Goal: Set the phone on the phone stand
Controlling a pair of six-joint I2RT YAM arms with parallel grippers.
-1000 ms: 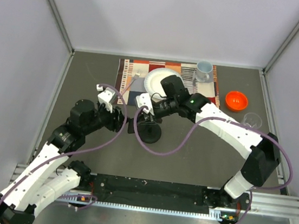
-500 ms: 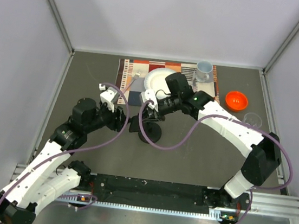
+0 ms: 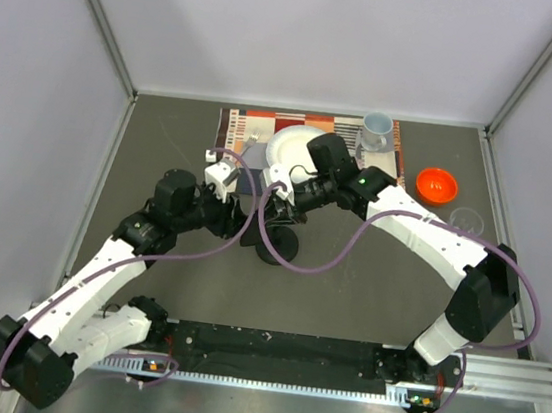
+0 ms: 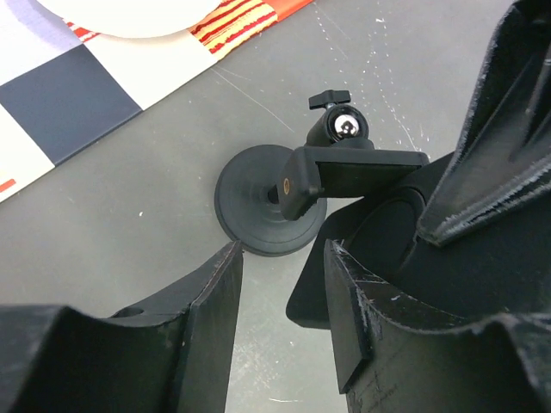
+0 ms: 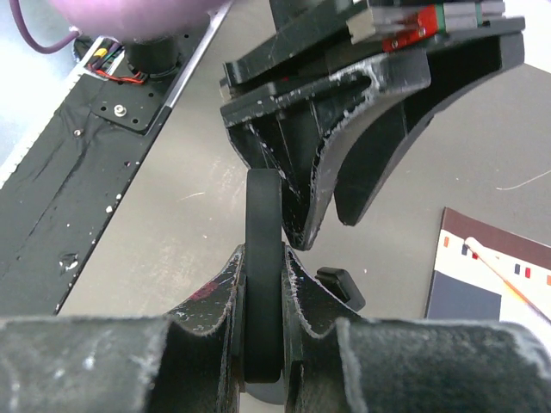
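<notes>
My right gripper (image 3: pixel 278 205) is shut on the phone (image 5: pixel 263 225), a thin black slab seen edge-on between its fingers. It holds the phone just over the phone stand (image 3: pixel 277 244), whose round disc base (image 4: pixel 258 206) and cradle (image 4: pixel 353 170) show in the left wrist view. There the phone's rounded corner (image 4: pixel 312 303) hangs to the right of the base. My left gripper (image 4: pixel 280 323) is open and empty, just left of the stand (image 3: pixel 242 221), its jaws close beside the phone. From above, the phone is hard to tell from the grippers.
A striped placemat (image 3: pixel 240 127) lies behind the stand with a white plate (image 3: pixel 293 148), a fork (image 3: pixel 248 145) and a mug (image 3: pixel 375 130) on it. An orange bowl (image 3: pixel 436 185) and a clear glass (image 3: pixel 465 222) stand at the right.
My left arm has swung right and forward, bringing its open gripper up to the stand. My right gripper has shifted slightly back with the phone still in it.
</notes>
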